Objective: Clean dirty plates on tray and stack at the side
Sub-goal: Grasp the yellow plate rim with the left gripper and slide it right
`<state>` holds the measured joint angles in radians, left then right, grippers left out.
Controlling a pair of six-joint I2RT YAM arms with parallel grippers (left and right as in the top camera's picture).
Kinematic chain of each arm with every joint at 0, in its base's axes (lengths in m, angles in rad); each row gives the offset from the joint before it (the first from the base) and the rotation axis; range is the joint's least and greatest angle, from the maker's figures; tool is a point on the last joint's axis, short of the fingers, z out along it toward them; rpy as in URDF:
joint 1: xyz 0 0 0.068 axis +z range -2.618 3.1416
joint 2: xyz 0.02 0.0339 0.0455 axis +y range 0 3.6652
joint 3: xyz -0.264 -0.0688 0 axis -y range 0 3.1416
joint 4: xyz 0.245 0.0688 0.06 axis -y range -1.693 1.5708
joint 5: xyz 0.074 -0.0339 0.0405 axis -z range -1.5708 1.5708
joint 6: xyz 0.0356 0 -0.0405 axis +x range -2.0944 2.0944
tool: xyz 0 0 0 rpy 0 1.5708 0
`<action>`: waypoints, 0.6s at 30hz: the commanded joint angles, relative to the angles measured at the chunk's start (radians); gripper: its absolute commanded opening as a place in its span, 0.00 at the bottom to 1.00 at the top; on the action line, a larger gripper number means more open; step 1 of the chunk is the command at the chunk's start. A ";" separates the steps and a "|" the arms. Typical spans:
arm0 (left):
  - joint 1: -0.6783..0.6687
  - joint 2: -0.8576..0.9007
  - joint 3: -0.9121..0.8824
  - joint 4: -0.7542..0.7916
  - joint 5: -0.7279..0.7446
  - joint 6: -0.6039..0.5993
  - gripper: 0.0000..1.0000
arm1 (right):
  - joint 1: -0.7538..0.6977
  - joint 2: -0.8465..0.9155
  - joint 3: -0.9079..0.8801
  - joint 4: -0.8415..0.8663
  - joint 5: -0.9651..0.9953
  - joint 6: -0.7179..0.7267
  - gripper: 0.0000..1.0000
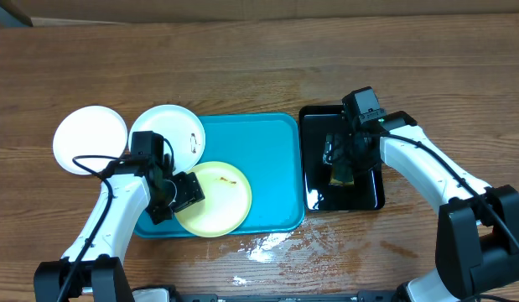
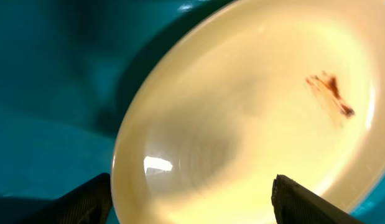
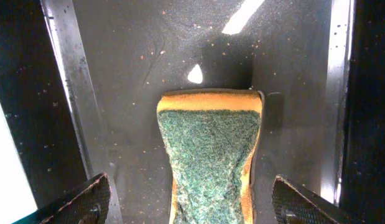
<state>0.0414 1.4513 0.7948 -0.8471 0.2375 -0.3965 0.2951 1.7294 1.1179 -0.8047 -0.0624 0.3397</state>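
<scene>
A wooden counter point(image 1: 267, 59) carries a teal rectangular plastic tray point(image 1: 259, 159) in the middle and a black rectangular tray point(image 1: 318, 189) just to its right. A pale yellow round plate point(image 1: 221, 197) lies on the near left part of the teal tray, with its lower edge reaching over the tray's rim. A small brown smear point(image 1: 227, 179) marks the plate's inner surface.

A white round plate point(image 1: 171, 126) sits at the teal tray's far left corner, partly on the tray and partly over its edge. A second white round plate point(image 1: 90, 138) rests on the counter just beside it, off the tray. A patch of wet, whitish splashes point(image 1: 263, 243) lies on the wood in front of the teal tray.

The left tool point(image 1: 185, 191) is at the yellow plate's left rim. In the left wrist view its fingers point(image 2: 86, 199) are spread wide and released, with the plate's glossy bowl between them. Whether they touch the rim cannot be told.

The right tool point(image 1: 343, 159) hangs over the black tray. In the right wrist view its fingers point(image 3: 298, 199) stand wide apart and released. A yellow sponge with a green scouring face point(image 3: 211, 155) sits between them, with gaps on both sides, on the speckled black tray floor point(image 3: 180, 50).
</scene>
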 commanded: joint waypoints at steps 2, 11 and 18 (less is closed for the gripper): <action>0.003 -0.003 -0.007 0.032 0.157 0.088 0.84 | 0.002 0.003 -0.002 0.003 0.010 0.000 0.84; -0.056 -0.003 -0.006 0.144 0.186 0.105 0.80 | 0.002 0.003 -0.002 0.003 0.010 0.000 0.84; -0.071 -0.019 0.082 0.007 0.151 0.079 0.50 | 0.002 0.003 -0.002 0.003 0.010 0.000 0.84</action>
<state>-0.0265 1.4513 0.8043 -0.7872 0.4007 -0.3073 0.2951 1.7294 1.1179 -0.8047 -0.0624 0.3401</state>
